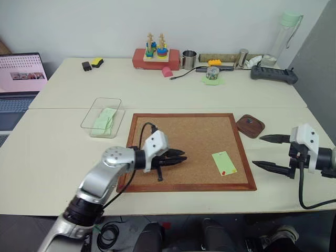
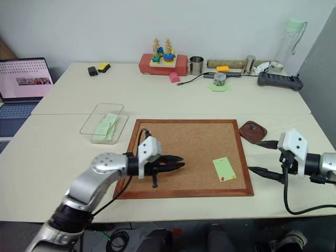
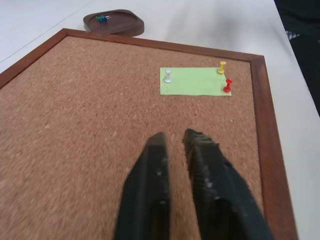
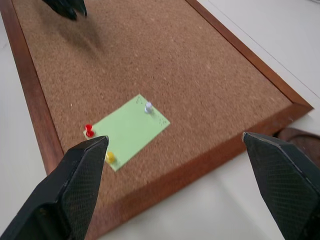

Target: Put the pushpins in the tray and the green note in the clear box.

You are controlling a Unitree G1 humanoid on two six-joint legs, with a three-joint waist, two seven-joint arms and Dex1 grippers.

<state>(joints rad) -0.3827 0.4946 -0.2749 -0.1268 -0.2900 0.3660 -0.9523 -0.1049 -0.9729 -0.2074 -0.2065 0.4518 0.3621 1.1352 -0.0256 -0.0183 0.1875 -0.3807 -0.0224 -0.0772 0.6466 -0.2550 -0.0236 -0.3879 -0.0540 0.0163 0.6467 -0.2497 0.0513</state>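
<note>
- One large wood-framed cork board [image 1: 189, 149] lies mid-table.
- Clear plastic box [image 1: 102, 117] just off its far-left corner.
- Left gripper [image 1: 178, 156] over the cork, fingers slightly apart, empty.
- Right gripper [image 1: 265, 152] beyond the right frame, spread wide, empty.
- Dark brown wooden tray [image 1: 250, 126] beside the far-right corner.
- Light green paper note [image 1: 224, 163] pinned near the right frame.
- Red and yellow pushpins [image 3: 224, 76] in the note's near end.

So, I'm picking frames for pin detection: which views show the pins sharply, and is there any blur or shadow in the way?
Left wrist view: the red pin and yellow pin on the note are crisp. Right wrist view: slightly soft, with a blurred shadow on the cork board away from the note. Head views: pins are mere specks.
</note>
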